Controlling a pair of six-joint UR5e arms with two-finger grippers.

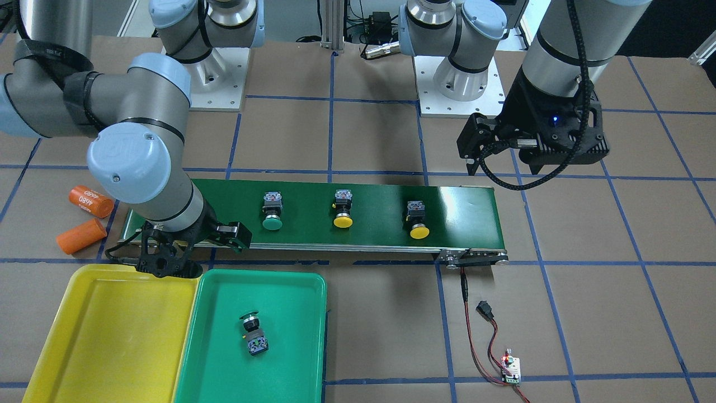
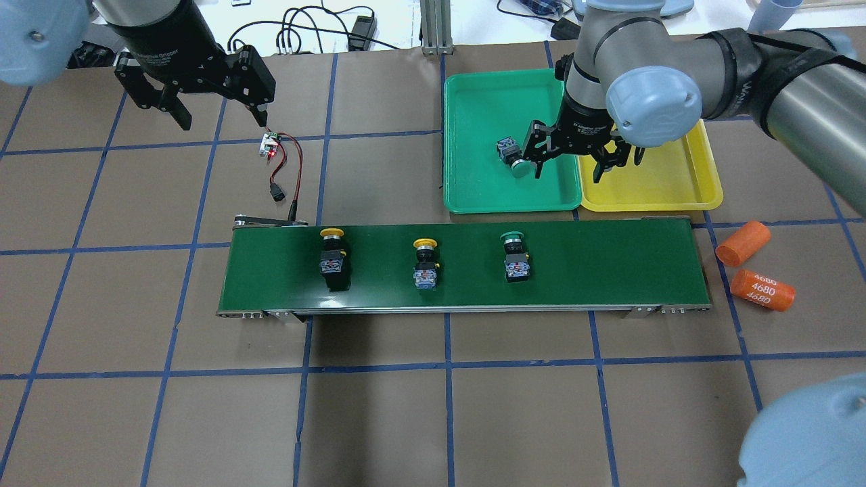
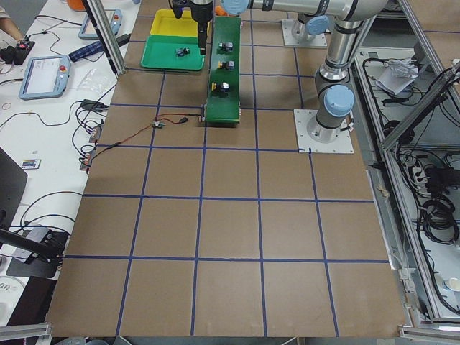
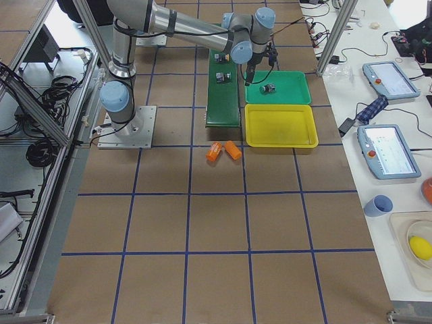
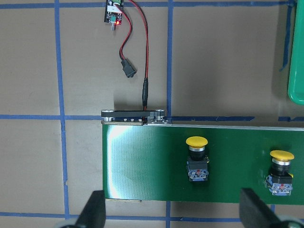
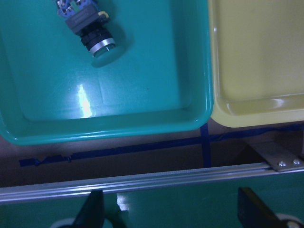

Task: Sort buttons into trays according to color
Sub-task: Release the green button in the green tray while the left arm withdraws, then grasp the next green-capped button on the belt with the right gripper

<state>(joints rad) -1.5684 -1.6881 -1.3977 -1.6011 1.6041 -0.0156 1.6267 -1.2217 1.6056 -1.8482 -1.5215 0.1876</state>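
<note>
Take 12 o'clock as straight away from the robot across the desk. On it I count one long green conveyor belt, two trays, two orange cylinders and four buttons, two green-capped and two yellow-capped. Two pincers hang above.

The belt runs from 9 to 3 o'clock. On its 12 o'clock side, toward the 3 o'clock end, sits the green tray. The yellow tray touches it at 3 o'clock.

The left pincer hangs over the belt's 9 o'clock end. Its fingers are spread apart and grip nothing. The right pincer hovers over the belt's 12 o'clock edge, near the trays, also spread wide with nothing between its fingers.

The plain cylinder and the cylinder marked 4680 lie on the desk just off the belt's 3 o'clock end.

The green tray holds one green-capped button. It lies on its side with its long axis from 11 to 5 o'clock and its cap toward 5.

The other three lie on the belt in a spaced row. From 9 o'clock they are the end yellow-capped button, the middle yellow-capped button and the second green-capped button. Each has its long axis across the belt, cap toward 12.
</note>
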